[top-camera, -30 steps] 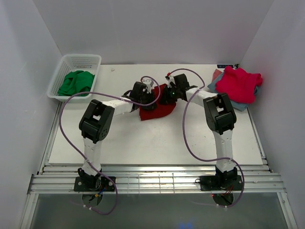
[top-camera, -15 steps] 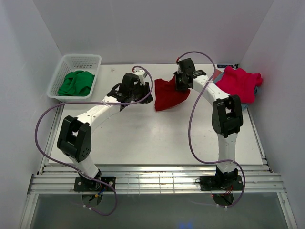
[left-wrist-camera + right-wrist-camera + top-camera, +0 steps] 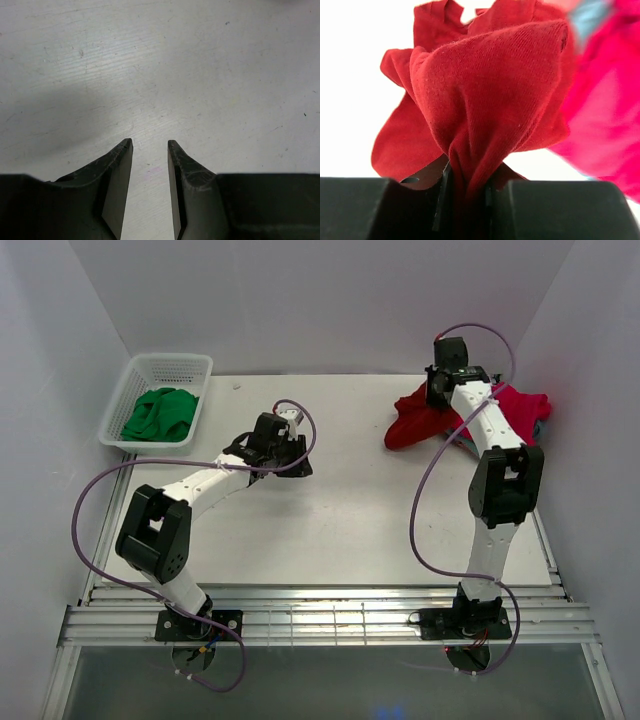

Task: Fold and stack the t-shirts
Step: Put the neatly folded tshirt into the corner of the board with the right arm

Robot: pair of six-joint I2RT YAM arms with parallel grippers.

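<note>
My right gripper [image 3: 438, 398] [image 3: 467, 186] is shut on a bunched fold of the dark red t-shirt [image 3: 412, 426] [image 3: 490, 85] at the back right of the table. The cloth hangs crumpled from the jaws and trails down to the table. Just to its right lies the pink-red t-shirt [image 3: 512, 408] [image 3: 607, 125], resting on a grey-blue one [image 3: 538, 429] [image 3: 586, 16]. My left gripper [image 3: 297, 464] [image 3: 150, 145] stands open over bare table near the middle. Nothing lies between its fingers.
A white basket [image 3: 170, 361] holding green cloth [image 3: 158, 411] sits at the back left corner. White walls close in the table at the back and on both sides.
The right gripper has carried the dark red t-shirt from the table's middle to the back right, beside the pink-red one. The left gripper has stayed open and risen a little over mid-table.
</note>
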